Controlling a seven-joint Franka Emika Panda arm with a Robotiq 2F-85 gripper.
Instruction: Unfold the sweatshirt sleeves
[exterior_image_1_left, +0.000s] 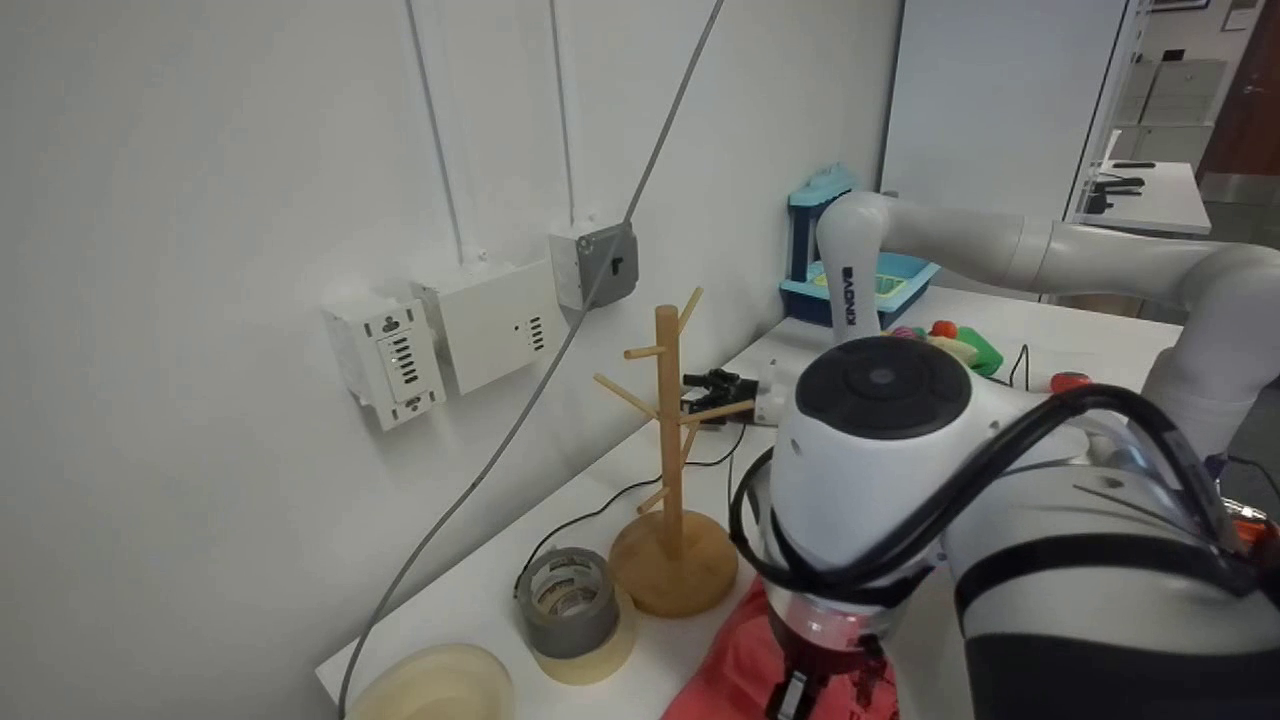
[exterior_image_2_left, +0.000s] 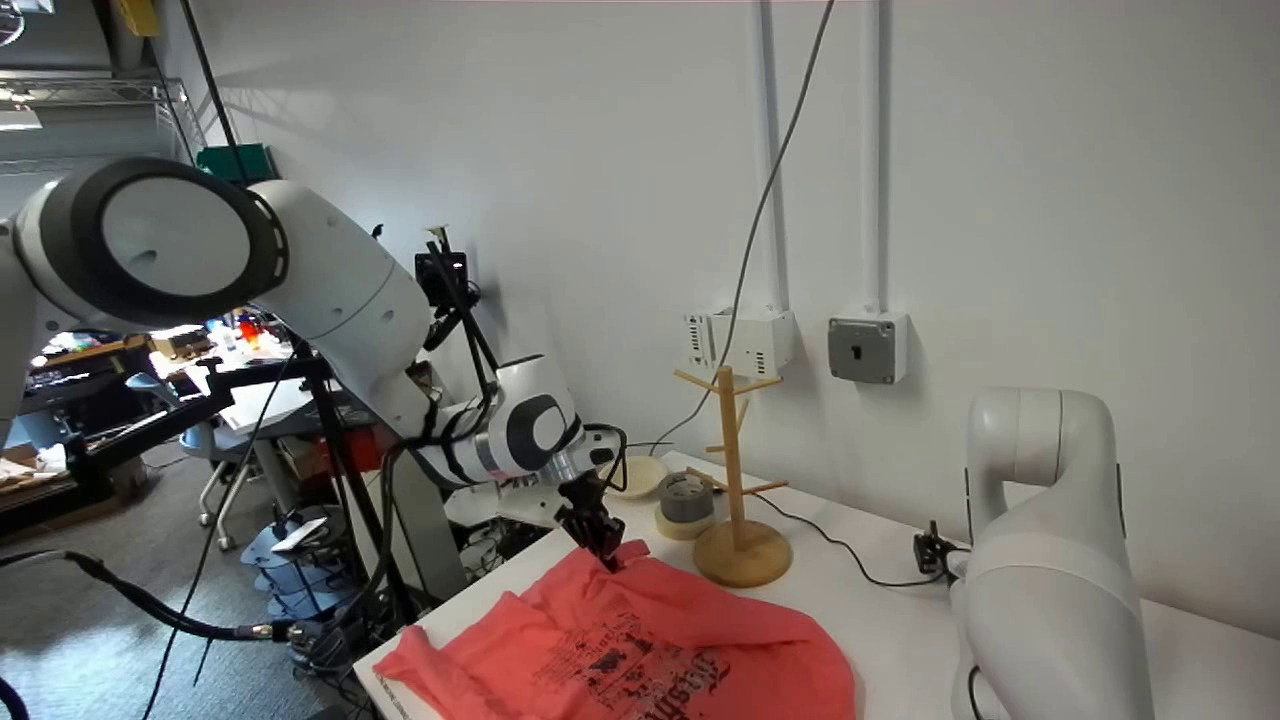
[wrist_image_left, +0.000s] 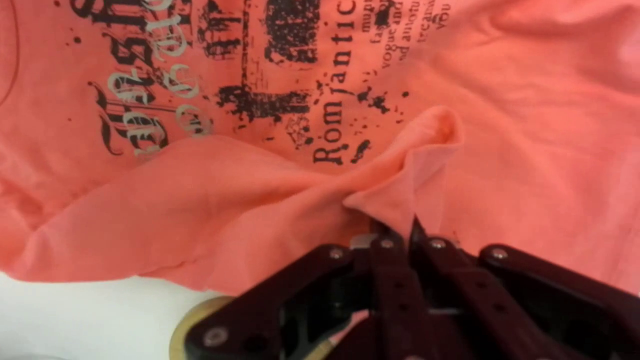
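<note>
The coral-red sweatshirt (exterior_image_2_left: 570, 655) lies spread on the white table, with dark lettering on its chest. Only a small part of it (exterior_image_1_left: 735, 665) shows in an exterior view. In the wrist view, the sweatshirt (wrist_image_left: 540, 150) fills most of the picture. A sleeve (wrist_image_left: 260, 215) lies folded and creased over its body, beside the lettering. My gripper (wrist_image_left: 407, 232) is shut on a fold at the end of this sleeve, its fingertips partly hidden by fabric. In an exterior view the gripper (exterior_image_2_left: 605, 560) points down at the garment's far edge. I cannot make out the second sleeve clearly.
A wooden mug tree (exterior_image_2_left: 735, 480) stands close behind the garment, near the gripper. Stacked tape rolls (exterior_image_1_left: 572, 610) and a pale bowl (exterior_image_1_left: 440, 685) are beside it. A second white robot arm (exterior_image_2_left: 1050, 560) stands along the table. A wall borders the table's back.
</note>
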